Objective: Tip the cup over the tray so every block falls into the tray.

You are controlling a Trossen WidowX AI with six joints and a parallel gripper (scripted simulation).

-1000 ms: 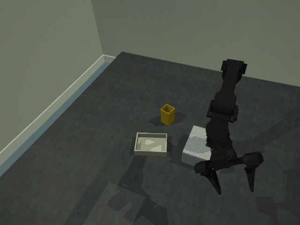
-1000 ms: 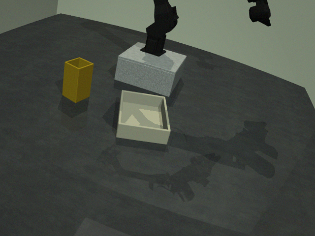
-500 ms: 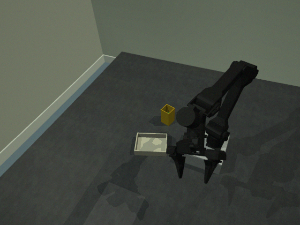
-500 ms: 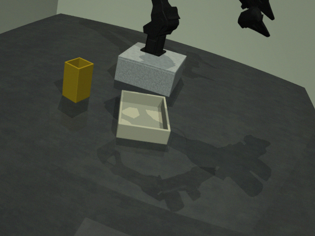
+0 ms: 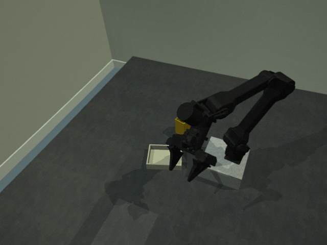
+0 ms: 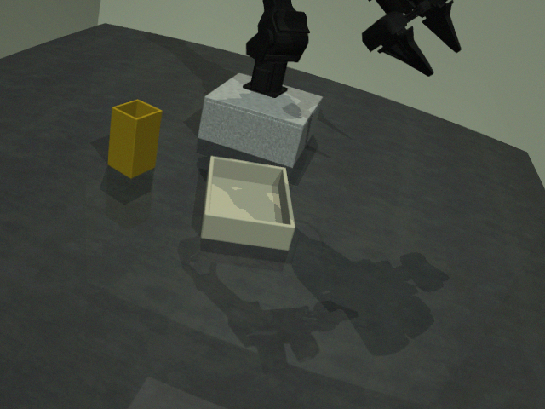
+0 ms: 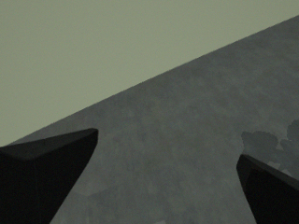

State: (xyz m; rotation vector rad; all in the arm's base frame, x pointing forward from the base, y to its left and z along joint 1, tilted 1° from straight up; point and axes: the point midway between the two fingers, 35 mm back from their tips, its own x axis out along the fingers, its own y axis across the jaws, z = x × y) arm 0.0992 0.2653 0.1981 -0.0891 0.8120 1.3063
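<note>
on the dark worktop point(image 5: 118, 111) point(image 6: 374, 175) point(image 7: 163, 140), pale speckled block point(image 5: 224, 171) point(image 6: 249, 127), black arm point(image 5: 237, 92) point(image 6: 275, 39) mounted on top. cream tray point(image 5: 163, 167) point(image 6: 246, 233) near block, no blocks seen inside. pincer point(image 5: 180, 175) point(image 6: 445, 62) point(image 7: 168, 148) up in the air, spread wide, holding nothing. yellow cup point(image 5: 181, 128) point(image 6: 134, 142) upright on worktop, near tray, bit of green at its mouth.
</note>
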